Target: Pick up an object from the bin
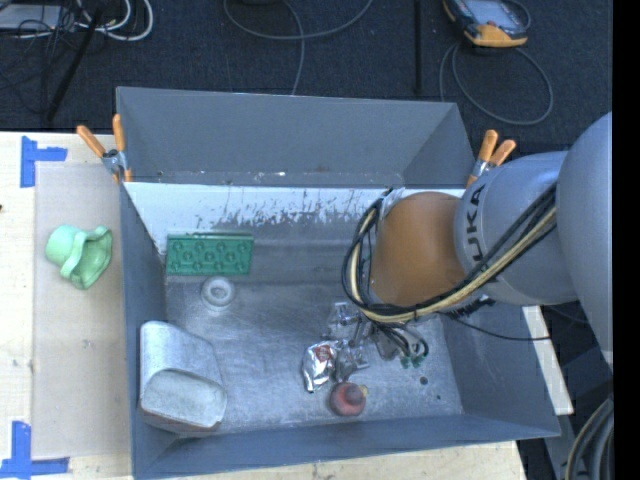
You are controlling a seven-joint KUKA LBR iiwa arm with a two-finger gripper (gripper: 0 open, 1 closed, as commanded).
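We list, largest first: grey metal bin (290, 148), floor scuffed, back wall scratched; KUKA arm (560, 228) with orange wrist cover (415, 248), reaching in from the right, its jaws low over the near middle of the floor, and we cannot tell how far open they stand or whether they hold anything; grey rounded block (180, 378), near left corner; green studded plate (208, 256), far left; crumpled silver foil (320, 365), the thing nearest the jaws; reddish ball (348, 399), just beside the foil; clear ring (217, 292). Risk, in our judgement: the foil crushes or slips, or the ball rolls if nudged. Beyond the bin, a dark floor with loose cables.
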